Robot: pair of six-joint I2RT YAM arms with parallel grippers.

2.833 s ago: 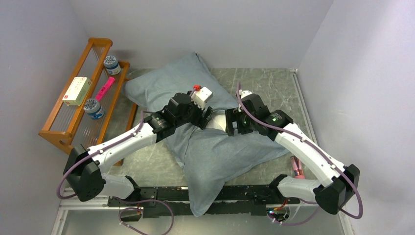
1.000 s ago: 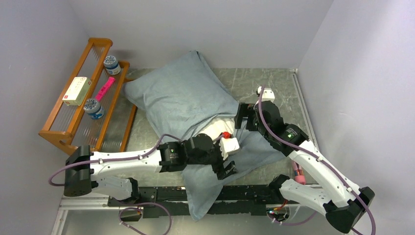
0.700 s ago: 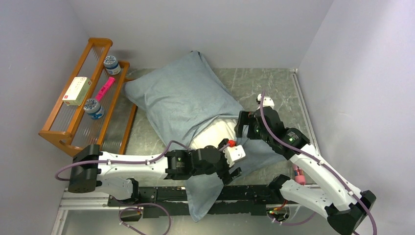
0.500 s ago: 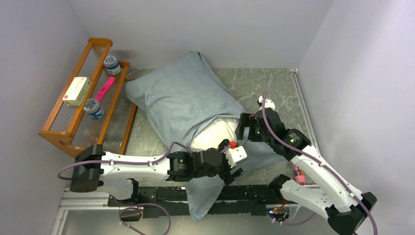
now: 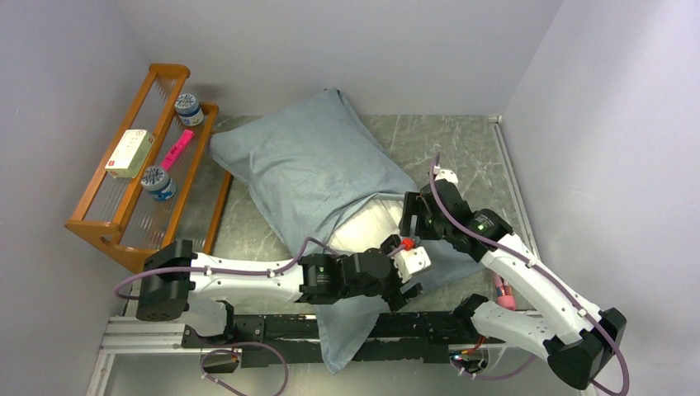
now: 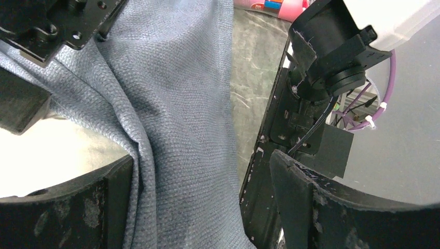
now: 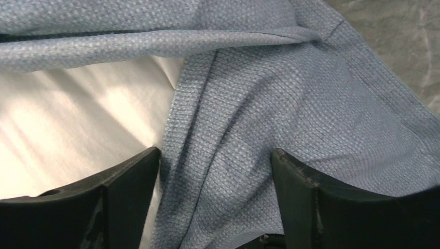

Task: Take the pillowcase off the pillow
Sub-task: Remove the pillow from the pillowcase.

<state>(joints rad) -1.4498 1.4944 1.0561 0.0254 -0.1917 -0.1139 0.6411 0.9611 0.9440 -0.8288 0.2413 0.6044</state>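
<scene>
The pillowcase [image 5: 309, 165] shows its plain grey-blue face and covers the far part of the pillow. Its near flap [image 5: 355, 326] hangs over the front rail. The white pillow [image 5: 369, 231] is bared at the case's opening between the two grippers. My left gripper [image 5: 402, 290] is open at the near edge of the opening. In the left wrist view [image 6: 202, 161] a fold of the pillowcase [image 6: 176, 129] lies between its jaws, with the pillow [image 6: 46, 150] to the left. My right gripper [image 5: 411, 218] is open at the far right edge of the opening. In its wrist view [image 7: 215, 155] it straddles the case's hem [image 7: 244, 119] beside the pillow [image 7: 72, 114].
A wooden rack [image 5: 107, 227] stands at the left with two jars [image 5: 188, 108], a box [image 5: 130, 153] and a pink item [image 5: 177, 149]. A pink object [image 5: 502, 285] lies at the right near the right arm. Walls close in on three sides. A black rail [image 5: 272, 326] runs along the front.
My left arm has swung from the table's middle to the near edge of the case's opening. My right gripper has shifted a little nearer. More white pillow shows.
</scene>
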